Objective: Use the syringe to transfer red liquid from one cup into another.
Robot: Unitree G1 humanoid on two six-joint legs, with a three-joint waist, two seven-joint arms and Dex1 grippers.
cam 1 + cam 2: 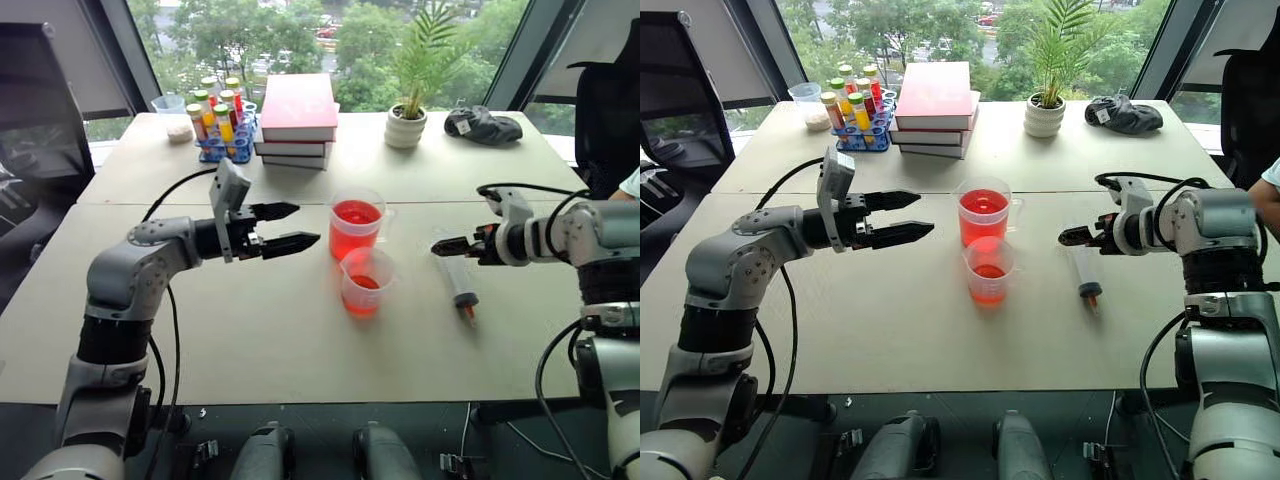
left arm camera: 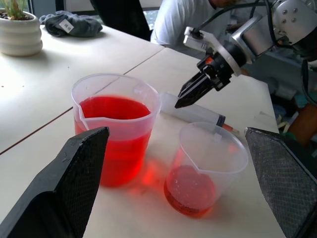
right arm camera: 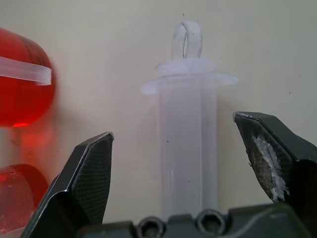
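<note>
The larger cup (image 1: 356, 225) stands mid-table, well filled with red liquid (image 1: 356, 212). Just in front of it is the smaller cup (image 1: 366, 283) with a shallow layer of red liquid. To their right the syringe (image 1: 460, 282) lies flat on the table, orange tip toward me. My right gripper (image 1: 450, 245) hovers at its plunger end, open; in the right wrist view the fingers (image 3: 89, 173) stand clear on either side of the barrel (image 3: 188, 148). Left of the cups my left gripper (image 1: 290, 227) is open and empty, pointing toward them.
At the back of the table are a rack of capped bottles (image 1: 222, 125), a stack of books (image 1: 298, 120), a potted plant (image 1: 407, 120) and a dark cloth (image 1: 483, 125). A person in a white shirt (image 2: 183, 20) is at the far right.
</note>
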